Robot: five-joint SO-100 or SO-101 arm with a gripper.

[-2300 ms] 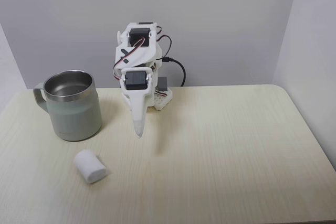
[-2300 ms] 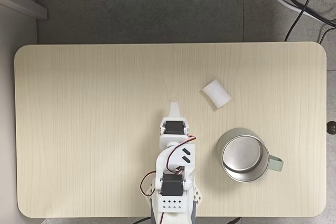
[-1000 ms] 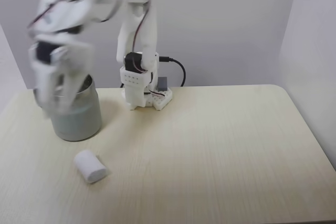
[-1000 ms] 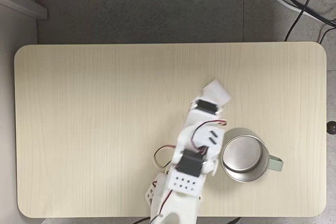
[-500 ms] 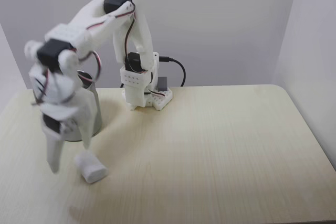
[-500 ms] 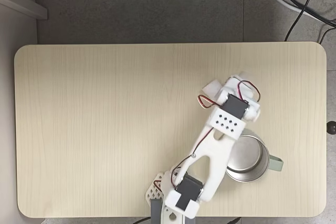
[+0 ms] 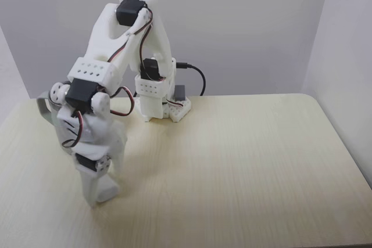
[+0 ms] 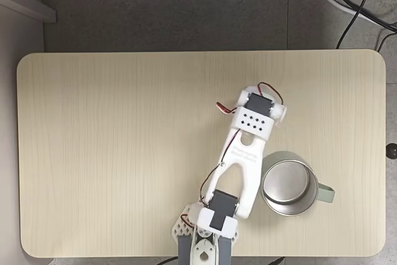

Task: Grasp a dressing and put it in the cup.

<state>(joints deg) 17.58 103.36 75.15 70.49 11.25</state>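
1. The dressing is hidden under the arm in the top-down fixed view, but partly visible in the other
2. The end effector [image 7: 99, 193] reaches down to the desk [image 7: 244, 161]; whether it grips anything cannot be told
3. The steel-lined mug [image 8: 290, 182] stands just beside the arm

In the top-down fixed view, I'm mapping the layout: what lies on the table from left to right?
Bare table → arm base → arm's wrist → cup, its handle pointing right.
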